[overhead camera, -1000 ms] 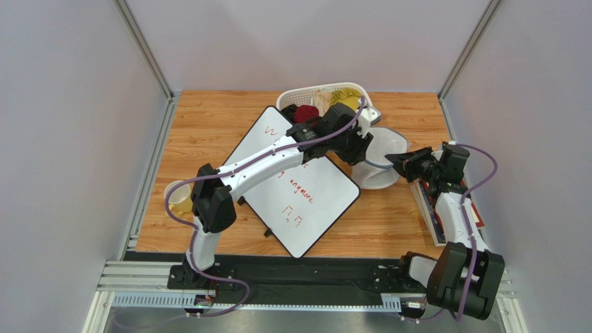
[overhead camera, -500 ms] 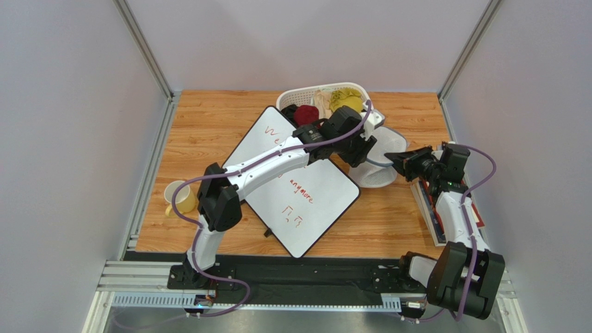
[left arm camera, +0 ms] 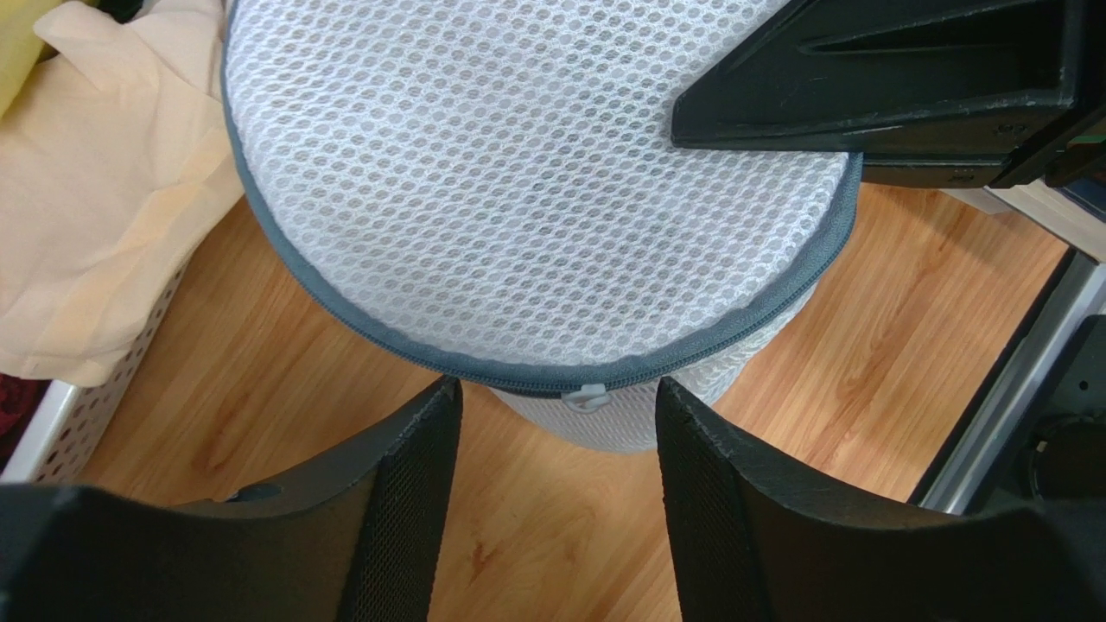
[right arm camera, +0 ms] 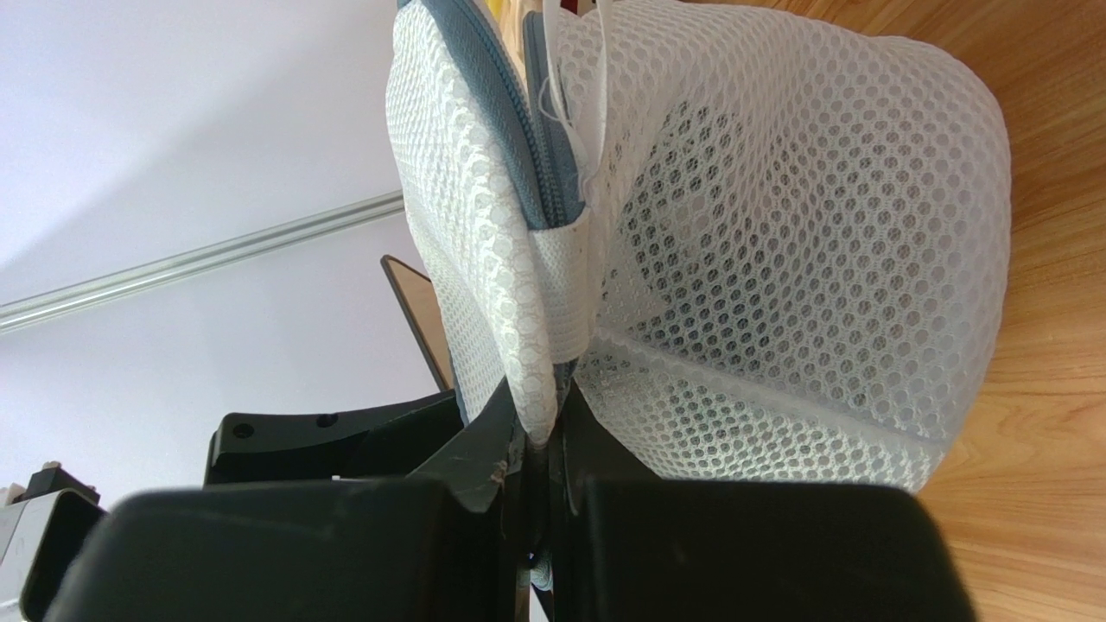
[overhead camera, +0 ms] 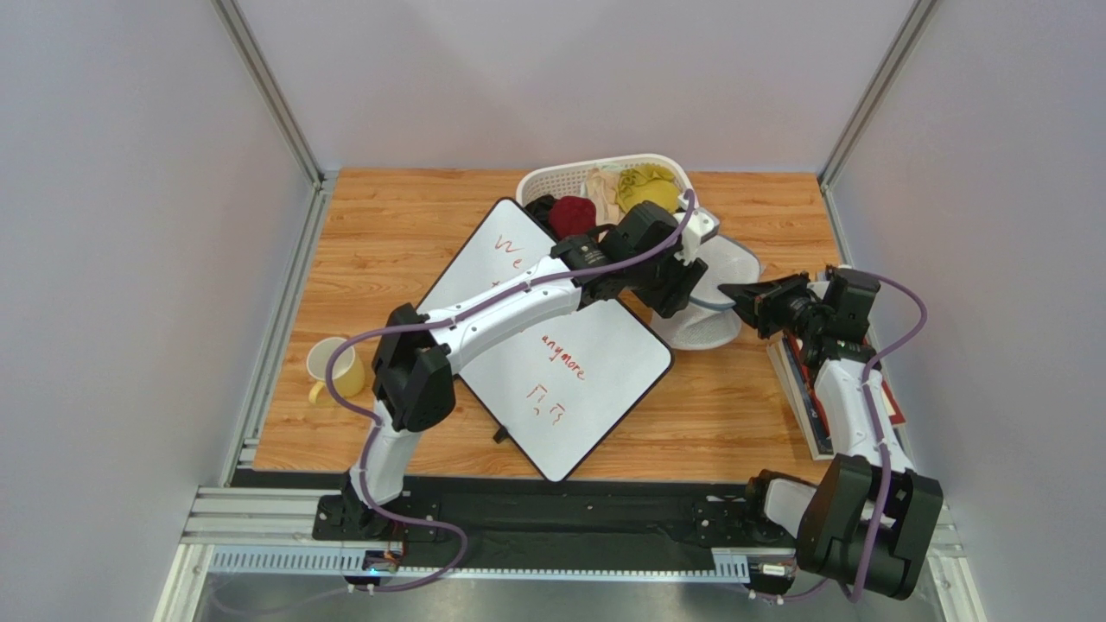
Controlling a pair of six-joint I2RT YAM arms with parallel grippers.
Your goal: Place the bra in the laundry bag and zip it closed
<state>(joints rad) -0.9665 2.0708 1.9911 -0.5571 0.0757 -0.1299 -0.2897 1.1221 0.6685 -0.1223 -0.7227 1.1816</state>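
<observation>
The left pincer (left arm camera: 556,385) is held wide, its fingers (left arm camera: 403,493) spread just short of the small zipper pull (left arm camera: 584,394) on the white, round mesh laundry bag (left arm camera: 519,195). The bag's rim is clamped in the right pincer (right arm camera: 545,434). The bag is held up over the wooden bench (left arm camera: 299,389), beside the white slotted plastic basket (left arm camera: 65,428).

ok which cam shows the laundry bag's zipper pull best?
Left wrist: the zipper pull sits clear on the grey zipper band, ahead of the open left claw. Right wrist shows the band edge-on where the shut right claw pinches the laundry bag; I can't pick out the pull there. Top view: pull too small to make out.
</observation>
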